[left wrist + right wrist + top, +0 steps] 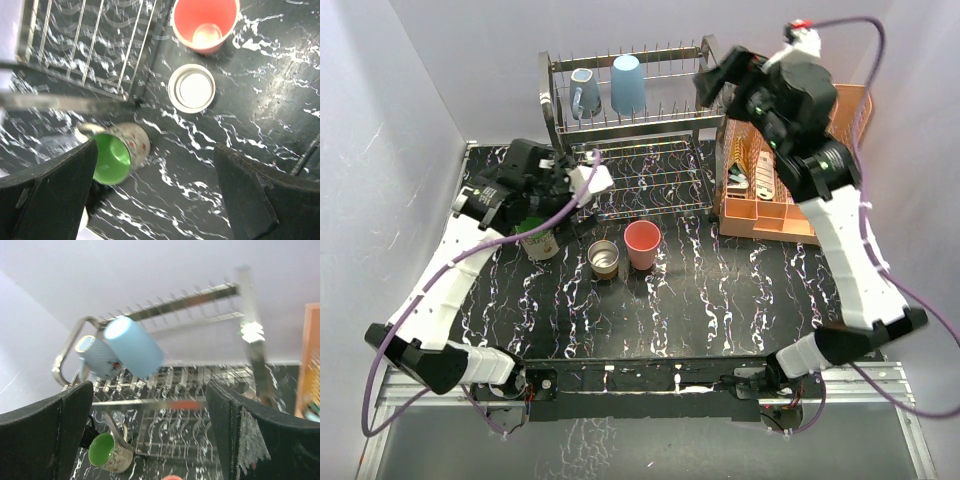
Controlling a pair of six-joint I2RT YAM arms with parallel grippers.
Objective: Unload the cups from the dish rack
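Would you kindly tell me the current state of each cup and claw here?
Blue tumbler: upside down on rack's top tier.
Grey mug: tilted on top tier.
Pink cup: upright on table.
Metal cup: upright on table.
Green-lined mug: on table.
Left claw: open, empty.
Right claw: open, empty.

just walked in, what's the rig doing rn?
Two arms are unloading cups from the dish rack. Three cups stand on the table in front of it: a green-lined mug, a metal cup and a salmon-pink tumbler. A light-blue tumbler and a grey-blue mug sit on the top tier. The left pincer hangs open and empty by the green-lined mug. The right pincer, also open and empty, faces the two racked cups.
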